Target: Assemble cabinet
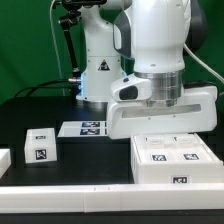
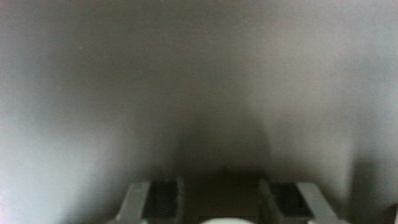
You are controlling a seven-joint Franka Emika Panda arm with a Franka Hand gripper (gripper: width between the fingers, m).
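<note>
The cabinet (image 1: 172, 160) is a white box with tagged drawer blocks on top, at the exterior view's lower right. My gripper (image 1: 163, 132) points straight down just behind it, just above the table, with the fingertips hidden behind the cabinet. The wrist view is a grey blur, very close to a surface. There the two fingers (image 2: 160, 200) stand apart with nothing clearly between them, and the gripper (image 2: 226, 202) is nearly closed and still closing. A loose white drawer block (image 1: 40, 147) with a tag lies on the black table at the exterior view's left.
The marker board (image 1: 85, 128) lies flat on the table behind the block, near the arm's base. A long white rail (image 1: 70, 192) runs along the front edge. Another white part (image 1: 3, 160) shows at the exterior view's left edge.
</note>
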